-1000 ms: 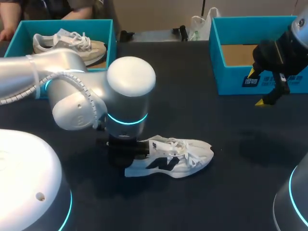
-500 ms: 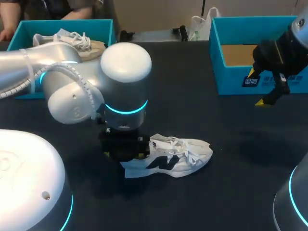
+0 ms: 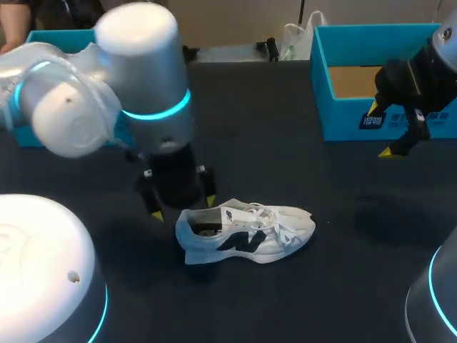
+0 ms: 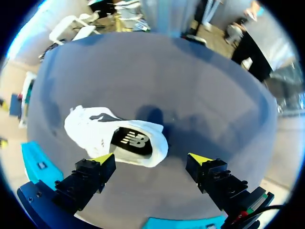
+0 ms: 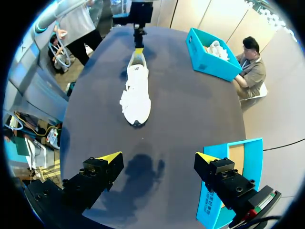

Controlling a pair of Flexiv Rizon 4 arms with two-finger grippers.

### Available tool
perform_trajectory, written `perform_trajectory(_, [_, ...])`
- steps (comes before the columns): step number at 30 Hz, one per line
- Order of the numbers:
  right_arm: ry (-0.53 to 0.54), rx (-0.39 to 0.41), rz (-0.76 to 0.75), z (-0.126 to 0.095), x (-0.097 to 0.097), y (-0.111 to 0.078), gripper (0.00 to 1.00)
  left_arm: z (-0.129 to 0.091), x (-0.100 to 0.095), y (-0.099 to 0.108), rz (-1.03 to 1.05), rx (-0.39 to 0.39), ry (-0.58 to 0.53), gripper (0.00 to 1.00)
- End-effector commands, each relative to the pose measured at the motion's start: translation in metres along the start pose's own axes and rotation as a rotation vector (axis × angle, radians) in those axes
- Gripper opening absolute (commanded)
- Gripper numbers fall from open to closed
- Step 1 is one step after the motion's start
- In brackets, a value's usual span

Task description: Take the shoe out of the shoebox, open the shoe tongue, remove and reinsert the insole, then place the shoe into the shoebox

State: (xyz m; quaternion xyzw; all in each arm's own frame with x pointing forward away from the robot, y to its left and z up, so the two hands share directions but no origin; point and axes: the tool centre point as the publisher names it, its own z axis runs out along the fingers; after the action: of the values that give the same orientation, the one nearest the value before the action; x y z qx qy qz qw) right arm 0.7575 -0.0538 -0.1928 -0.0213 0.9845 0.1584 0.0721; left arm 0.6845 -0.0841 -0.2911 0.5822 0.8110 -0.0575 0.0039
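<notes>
Teal cardboard box, far left (image 5: 214,69): has a different pale sneaker in it. Not my target, and my left arm's bulk hides most of it from above.
Left claw (image 3: 182,207): released, fingers spread wide, holding nothing. It hangs just over the heel end of the shoe.
White sneaker with the dark side logo (image 3: 250,232): lying upright on the dark table (image 3: 285,164), outside both boxes, toe pointing toward my right arm. The dark insole (image 4: 133,140) looks seated inside.
Risk: if I drop straight down, I reckon one finger lands on the heel collar and either crushes it or skates the shoe away. The loose laces could also snag a tip.
Room: bare table all round the shoe, with a wide gap across to the right box.
Right claw (image 5: 158,157): also released and empty, parked in front of the right box's near wall. Could clash with a carry-over.
Teal cardboard box, right (image 3: 343,114): no shoe that I can see. The shoe has to clear its rim.
</notes>
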Motion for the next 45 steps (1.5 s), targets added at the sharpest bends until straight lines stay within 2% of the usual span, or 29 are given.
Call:
perform_trajectory(1, [0.000, 0.002, 0.001, 0.001, 0.000, 0.000, 1.00, -0.012, 0.016, 0.004, -0.101, 0.074, -0.102, 1.00])
perform_trajectory(4, [0.000, 0.002, 0.001, 0.001, 0.000, 0.000, 1.00, -0.015, 0.023, 0.006, -0.171, 0.121, -0.125, 1.00])
perform_trajectory(8, [0.000, 0.002, 0.001, 0.001, 0.000, 0.000, 1.00, -0.015, 0.044, 0.012, -0.205, 0.230, -0.149, 1.00])
perform_trajectory(25, [0.000, 0.002, 0.001, 0.001, 0.000, 0.000, 1.00, -0.015, 0.044, 0.012, -0.205, 0.230, -0.149, 1.00])
perform_trajectory(27, [0.000, 0.002, 0.001, 0.001, 0.000, 0.000, 1.00, -0.015, 0.053, 0.015, -0.272, 0.293, -0.185, 1.00])
perform_trajectory(29, [0.000, 0.002, 0.001, 0.001, 0.000, 0.000, 1.00, -0.013, 0.060, 0.021, -0.355, 0.295, -0.205, 1.00])
perform_trajectory(32, [0.000, 0.002, 0.001, 0.001, 0.000, 0.000, 1.00, -0.010, 0.069, 0.025, -0.444, 0.372, -0.241, 1.00])
perform_trajectory(33, [0.000, 0.002, 0.001, 0.001, 0.000, 0.000, 1.00, -0.009, 0.072, 0.025, -0.468, 0.375, -0.237, 1.00])
perform_trajectory(34, [0.000, 0.002, 0.001, 0.001, 0.000, 0.000, 1.00, -0.008, 0.075, 0.025, -0.488, 0.372, -0.266, 1.00])
perform_trajectory(35, [0.000, 0.002, 0.001, 0.001, 0.000, 0.000, 1.00, -0.008, 0.078, 0.025, -0.519, 0.413, -0.282, 1.00])
perform_trajectory(37, [0.000, 0.002, 0.001, 0.001, 0.000, 0.000, 1.00, -0.007, 0.083, 0.026, -0.567, 0.436, -0.342, 1.00])
perform_trajectory(39, [0.000, 0.002, 0.001, 0.001, 0.000, 0.000, 1.00, -0.004, 0.088, 0.029, -0.625, 0.493, -0.388, 1.00])
perform_trajectory(45, [0.000, 0.002, 0.001, 0.001, 0.000, 0.000, 1.00, 0.009, 0.094, 0.039, -0.752, 0.540, -0.486, 1.00])
